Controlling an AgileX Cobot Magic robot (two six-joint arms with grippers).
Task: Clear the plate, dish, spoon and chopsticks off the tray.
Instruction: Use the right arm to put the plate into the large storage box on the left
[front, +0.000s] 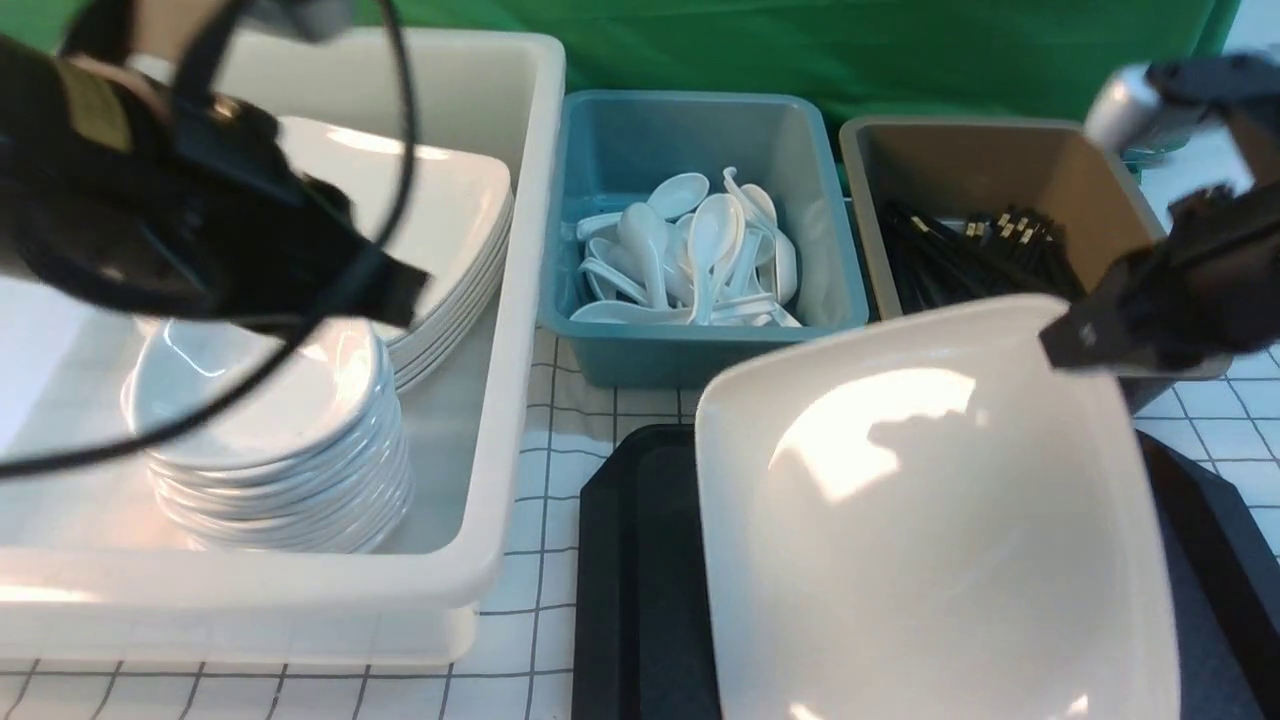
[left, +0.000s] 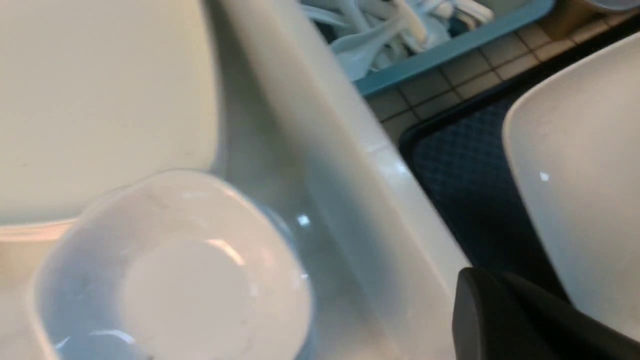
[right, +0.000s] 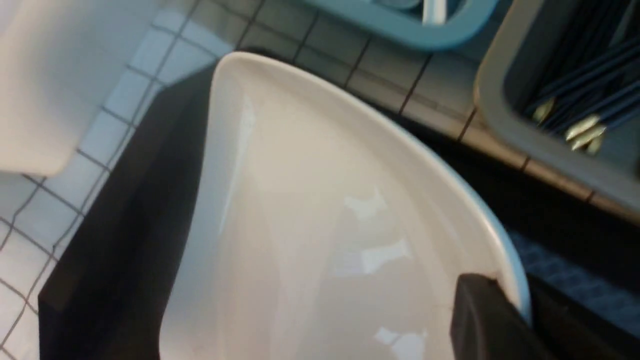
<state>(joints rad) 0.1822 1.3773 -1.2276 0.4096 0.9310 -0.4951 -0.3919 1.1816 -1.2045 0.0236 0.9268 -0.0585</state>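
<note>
The large white plate hangs tilted above the black tray, its far edge raised. My right gripper is shut on the plate's rim at its far right corner. In the right wrist view one finger lies inside the plate and the other outside the rim, at the gripper. My left gripper hovers over the white bin, shut with nothing in it. The dish, spoon and chopsticks are not in view on the tray; the plate hides much of it.
A deep white bin at the left holds a stack of small rounded white bowls and a stack of large square ones. Behind the tray stand a blue bin of white cutlery and a brown bin of black sticks.
</note>
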